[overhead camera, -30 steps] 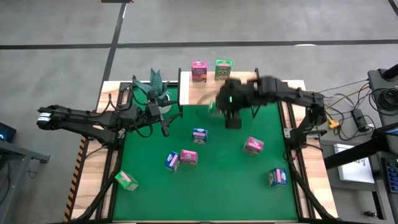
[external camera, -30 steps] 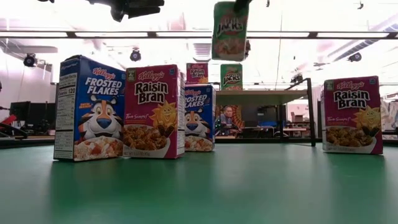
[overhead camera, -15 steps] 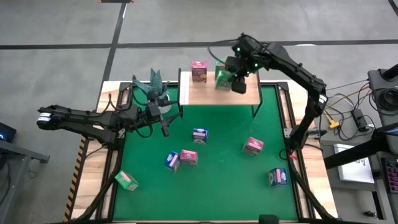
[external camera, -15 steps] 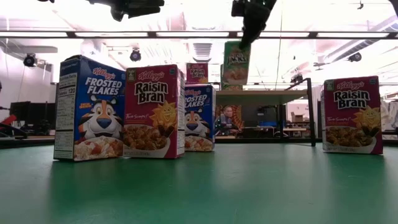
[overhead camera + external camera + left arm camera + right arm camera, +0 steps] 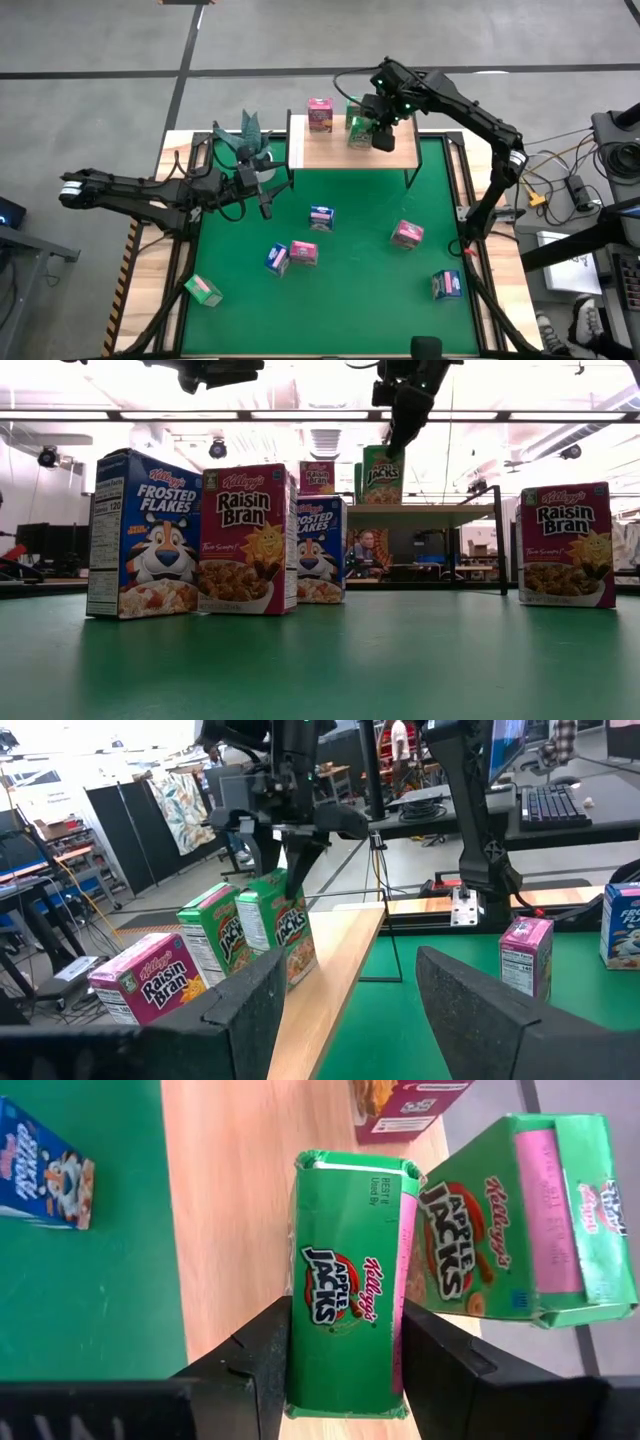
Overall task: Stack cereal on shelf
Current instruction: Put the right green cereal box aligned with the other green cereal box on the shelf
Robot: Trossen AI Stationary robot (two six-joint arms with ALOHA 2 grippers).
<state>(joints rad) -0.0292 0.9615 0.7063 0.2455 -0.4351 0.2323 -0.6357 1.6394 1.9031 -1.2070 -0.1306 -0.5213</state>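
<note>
- Left gripper [image 5: 264,203] sits idle over the mat's left edge, fingers spread wide with nothing between them; most loose boxes are off to its right.
- Right gripper [image 5: 345,1342] is pinching the Apple Jacks box [image 5: 346,1280] from above, box upright on the shelf [image 5: 330,150], its long axis running straight up toward the claw.
- Second Apple Jacks box [image 5: 520,1220] is just beside the held one, Raisin Bran box [image 5: 320,113] further left, so I'd guess the release needs a straight lift out.

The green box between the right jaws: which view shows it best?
The right wrist view: the held green box fills the frame between both fingers. The left wrist view shows it standing on the shelf; the high and low views show it small, partly hidden.
</note>
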